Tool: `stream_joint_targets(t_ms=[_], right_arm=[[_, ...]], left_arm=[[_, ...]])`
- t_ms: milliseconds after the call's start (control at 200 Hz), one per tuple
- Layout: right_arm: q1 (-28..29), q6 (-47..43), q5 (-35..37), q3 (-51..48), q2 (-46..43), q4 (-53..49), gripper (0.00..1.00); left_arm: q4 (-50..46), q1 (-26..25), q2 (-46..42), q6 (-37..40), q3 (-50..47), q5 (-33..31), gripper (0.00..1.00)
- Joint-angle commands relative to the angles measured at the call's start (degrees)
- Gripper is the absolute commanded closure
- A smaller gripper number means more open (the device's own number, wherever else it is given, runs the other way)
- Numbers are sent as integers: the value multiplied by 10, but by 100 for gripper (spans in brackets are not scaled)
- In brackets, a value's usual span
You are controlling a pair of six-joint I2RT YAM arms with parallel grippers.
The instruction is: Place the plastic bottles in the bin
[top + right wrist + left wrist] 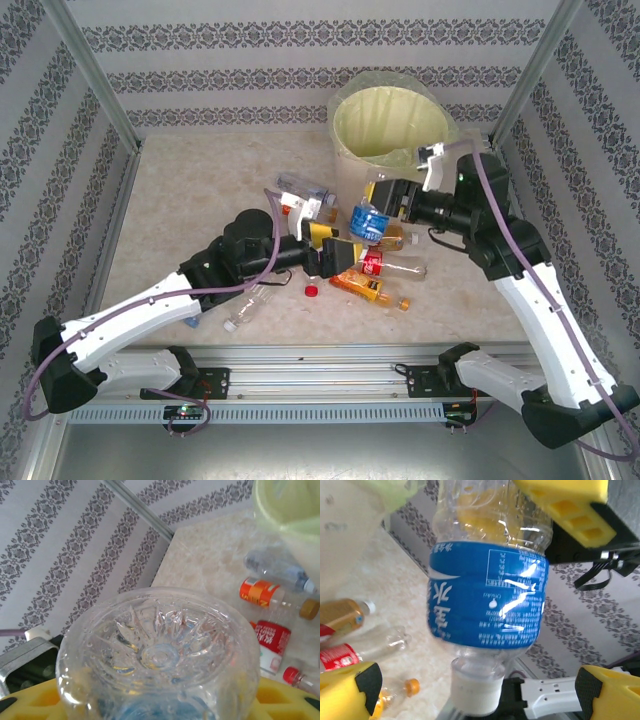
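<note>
Right now I see the right gripper (383, 203) clamped on the blue-label bottle (367, 222), holding it off the table (200, 200) just in front of the bin (348, 165), white cap pointing away from the bin. The left gripper (335, 255) sits just beyond that cap, jaws spread wide, clear of the bottle. The other plastic bottles (372, 287) lie before the bin.

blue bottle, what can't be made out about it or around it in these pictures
- Right wrist view: the blue-labelled bottle shows its base. Its label and cap are hidden behind that base, and the bottom edge cuts off its body.
- Left wrist view: the top edge cuts off its base, and the label print is too blurred to read.
- Top view: the bin has its floor mostly hidden behind its near wall, so its contents cannot be told.
</note>
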Motion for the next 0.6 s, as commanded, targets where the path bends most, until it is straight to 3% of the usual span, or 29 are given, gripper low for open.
stream_joint_targets(t_ms=[0, 310, 595], right_arm=[[-10, -55, 39, 67, 30, -28, 44], [-39, -135, 152, 251, 154, -74, 45], [-76, -142, 211, 385, 284, -92, 47]], left_arm=[[-72, -7, -14, 90, 55, -53, 0], [-189, -7, -55, 232, 109, -157, 0], [-252, -7, -91, 282, 130, -200, 0]])
